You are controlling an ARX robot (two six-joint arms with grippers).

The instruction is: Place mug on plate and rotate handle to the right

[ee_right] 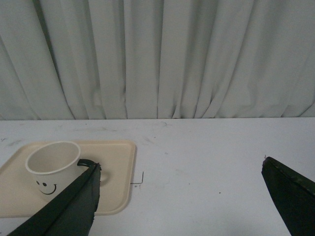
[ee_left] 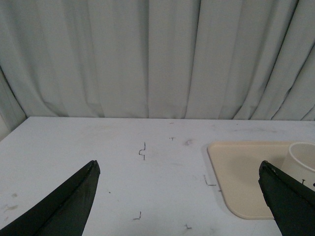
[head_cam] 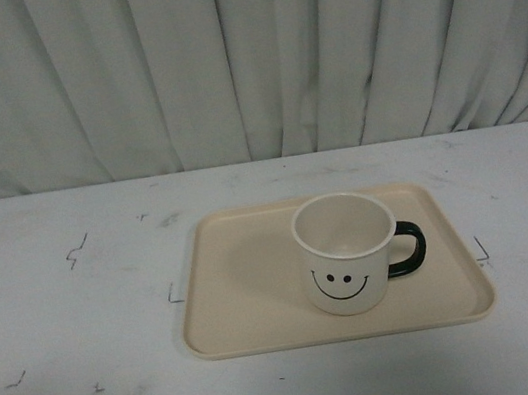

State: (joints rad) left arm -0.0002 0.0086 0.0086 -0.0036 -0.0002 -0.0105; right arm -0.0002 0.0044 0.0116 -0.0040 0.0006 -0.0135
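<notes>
The cream-white mug (head_cam: 346, 253) with a black smiley face stands upright on the beige plate (head_cam: 249, 291), right of the plate's middle. Its dark handle (head_cam: 407, 251) points to the right. Neither arm shows in the front view. In the left wrist view my left gripper (ee_left: 179, 172) is open and empty above bare table, with the plate (ee_left: 241, 172) and the mug's rim (ee_left: 302, 155) off to one side. In the right wrist view my right gripper (ee_right: 181, 169) is open and empty; the mug (ee_right: 51, 167) and plate (ee_right: 115, 177) lie beside one finger.
The white table (head_cam: 73, 331) carries small black pen marks (head_cam: 75, 252) around the plate. A pleated pale curtain (head_cam: 241, 59) hangs along the table's far edge.
</notes>
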